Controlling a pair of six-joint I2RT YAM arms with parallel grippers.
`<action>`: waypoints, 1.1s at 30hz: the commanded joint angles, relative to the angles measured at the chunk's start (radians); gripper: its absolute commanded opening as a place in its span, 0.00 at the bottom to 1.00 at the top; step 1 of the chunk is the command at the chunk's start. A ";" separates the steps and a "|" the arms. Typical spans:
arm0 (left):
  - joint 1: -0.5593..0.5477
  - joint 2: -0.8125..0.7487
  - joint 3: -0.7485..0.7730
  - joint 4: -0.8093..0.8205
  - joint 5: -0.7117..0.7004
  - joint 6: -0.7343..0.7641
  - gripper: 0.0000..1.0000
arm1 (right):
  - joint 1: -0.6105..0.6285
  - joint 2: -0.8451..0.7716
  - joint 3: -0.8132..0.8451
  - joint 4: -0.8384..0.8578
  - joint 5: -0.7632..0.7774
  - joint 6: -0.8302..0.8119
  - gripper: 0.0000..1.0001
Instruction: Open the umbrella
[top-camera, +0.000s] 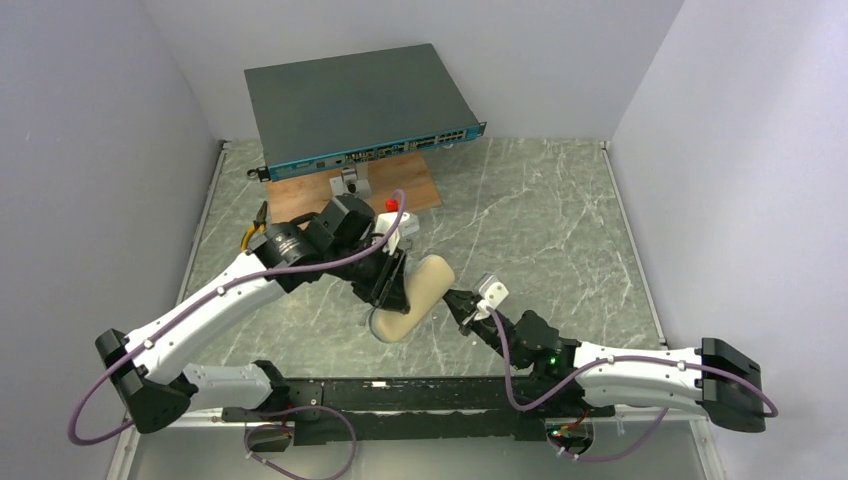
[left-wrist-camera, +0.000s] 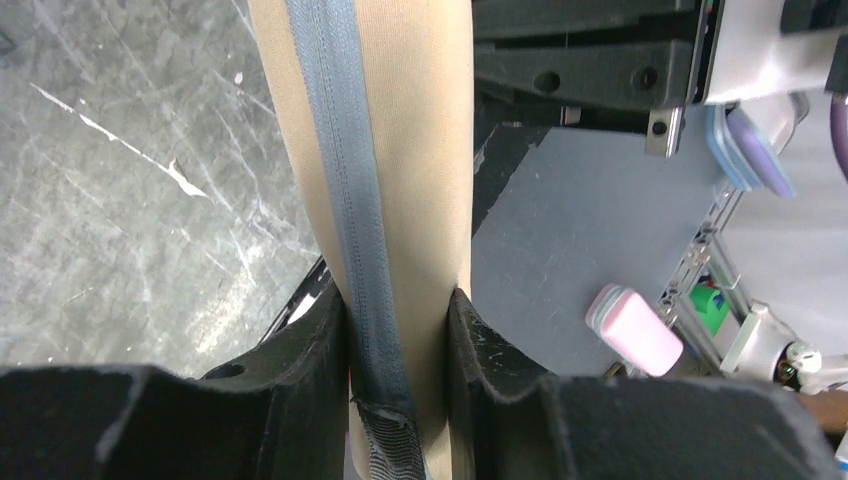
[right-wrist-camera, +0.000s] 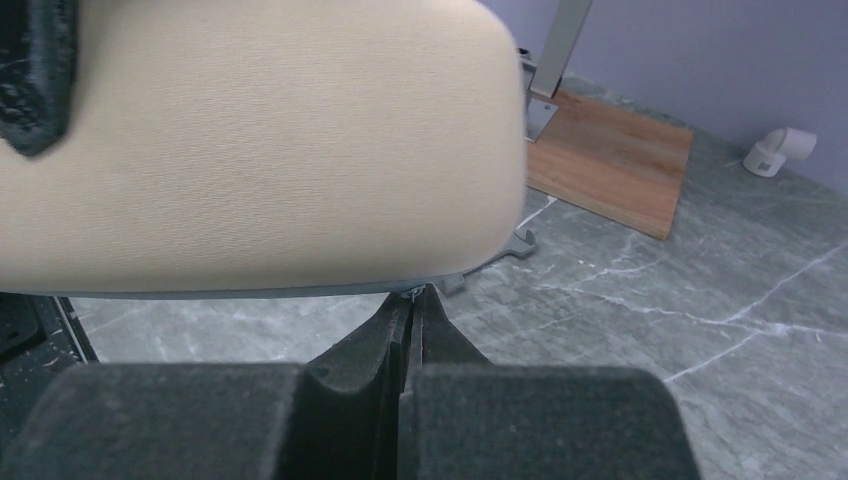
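Note:
A beige oblong fabric case (top-camera: 418, 298) with a grey zipper (left-wrist-camera: 345, 150) is held up near the table's middle. The umbrella itself is hidden from all views. My left gripper (top-camera: 390, 288) is shut across the case's narrow sides, its black fingers (left-wrist-camera: 310, 340) pressing either side of the zipper. In the left wrist view the case (left-wrist-camera: 415, 150) runs straight up from the left gripper (left-wrist-camera: 398, 305). My right gripper (top-camera: 462, 305) is at the case's right side, shut on the small metal zipper pull (right-wrist-camera: 413, 291) at the lower edge of the case (right-wrist-camera: 260, 150).
A dark network switch (top-camera: 360, 100) stands tilted on a metal stand over a wooden board (top-camera: 425, 192) at the back. A red cap (top-camera: 392, 204) sits near the left wrist. Grey walls close in left, right and back. A white pipe elbow (right-wrist-camera: 780, 150) lies by the wall.

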 joint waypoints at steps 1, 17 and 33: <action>-0.006 -0.091 -0.010 -0.034 0.059 0.053 0.00 | -0.010 0.021 -0.011 0.043 0.005 -0.078 0.00; -0.007 -0.204 -0.079 -0.155 0.095 0.091 0.00 | -0.009 0.118 0.078 -0.025 -0.171 -0.286 0.00; -0.014 -0.253 -0.169 -0.238 0.108 0.111 0.00 | -0.010 0.038 0.238 -0.291 -0.257 -0.427 0.00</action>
